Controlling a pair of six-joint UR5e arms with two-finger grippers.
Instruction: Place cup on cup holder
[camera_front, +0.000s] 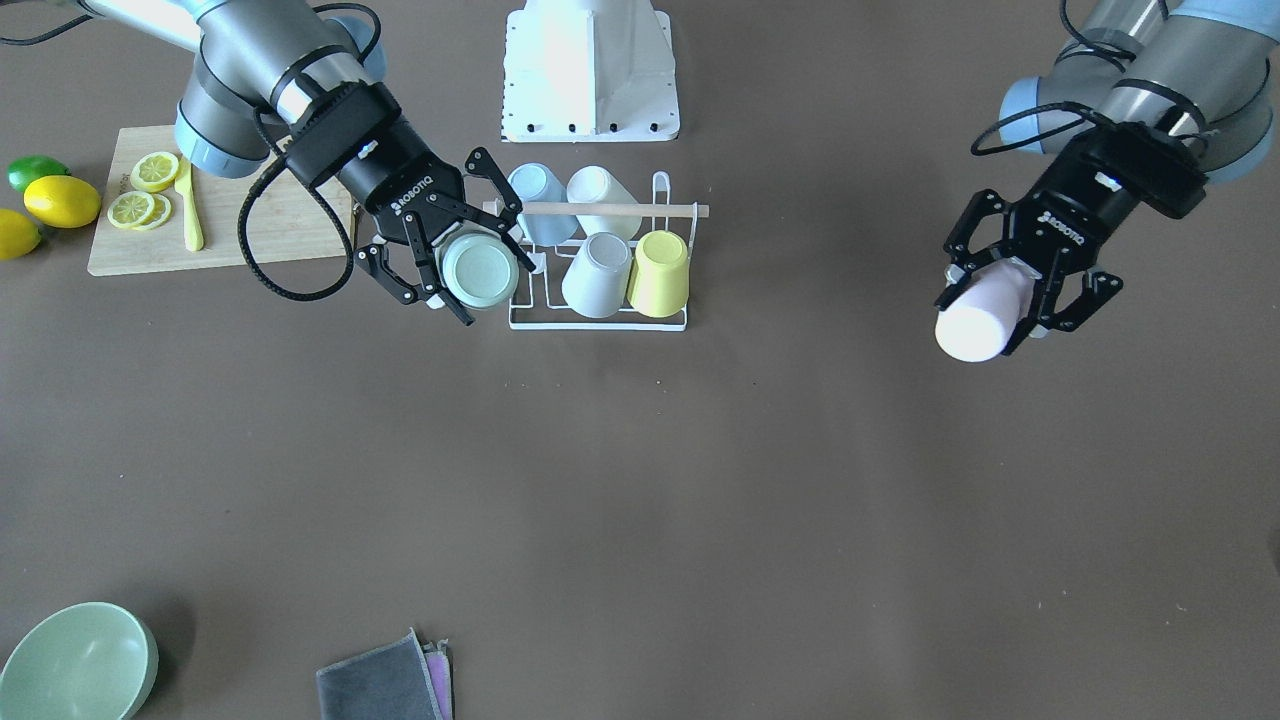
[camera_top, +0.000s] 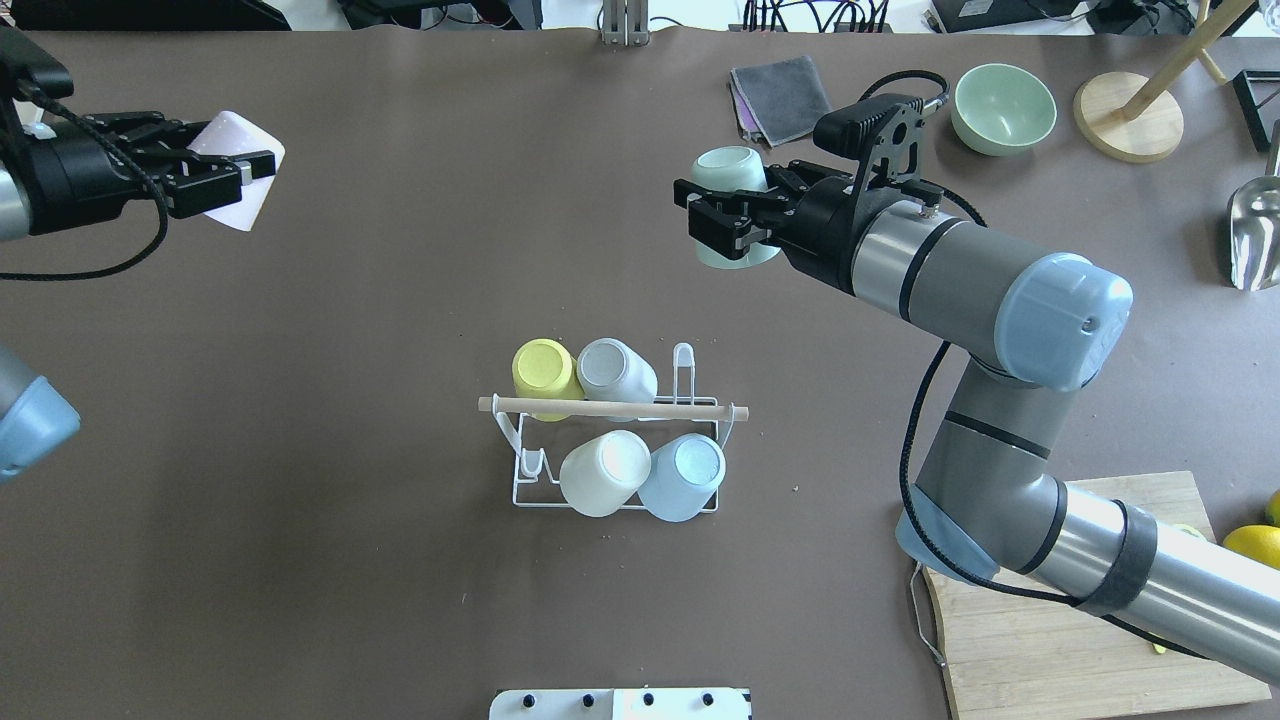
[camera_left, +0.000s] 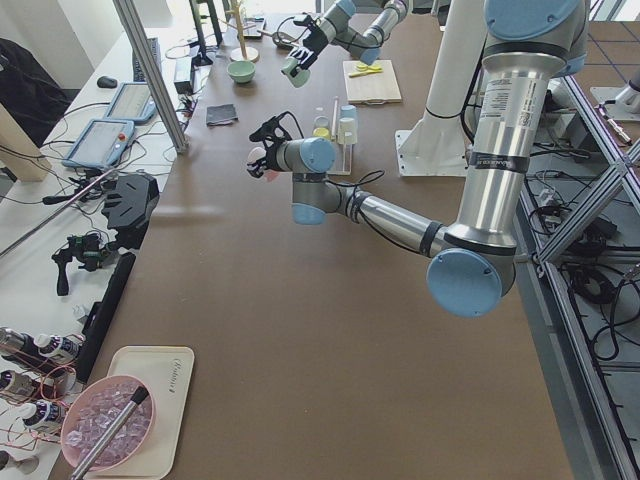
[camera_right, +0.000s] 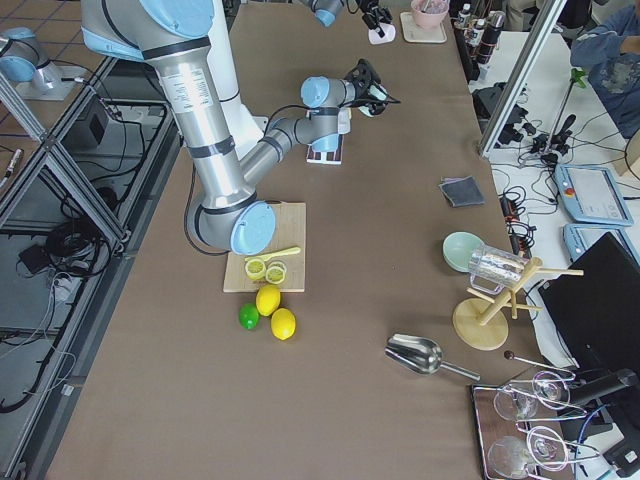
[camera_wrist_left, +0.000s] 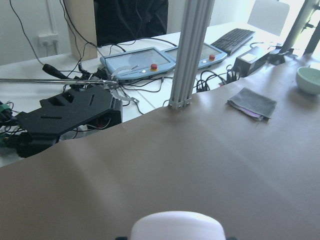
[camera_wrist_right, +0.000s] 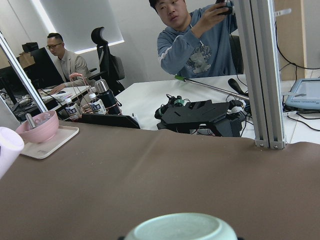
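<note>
The white wire cup holder (camera_top: 618, 470) with a wooden rod handle (camera_front: 612, 209) stands mid-table and carries several upturned cups: yellow (camera_top: 543, 368), grey-white (camera_top: 612, 368), white (camera_top: 603, 472) and light blue (camera_top: 684, 476). My right gripper (camera_top: 722, 222) is shut on a pale green cup (camera_top: 733, 190), held in the air beyond the holder; the cup also shows in the front view (camera_front: 478, 270) and the right wrist view (camera_wrist_right: 181, 227). My left gripper (camera_top: 212, 172) is shut on a pale pink cup (camera_top: 238, 150), held far to the left; this cup also shows in the front view (camera_front: 985, 315).
A wooden cutting board (camera_front: 240, 235) with lemon slices (camera_front: 140, 195) and a yellow knife lies on my right. Lemons and a lime (camera_front: 45, 190) sit beside it. A green bowl (camera_top: 1003, 108) and grey cloths (camera_top: 780, 95) lie far right, near a wooden stand (camera_top: 1140, 115).
</note>
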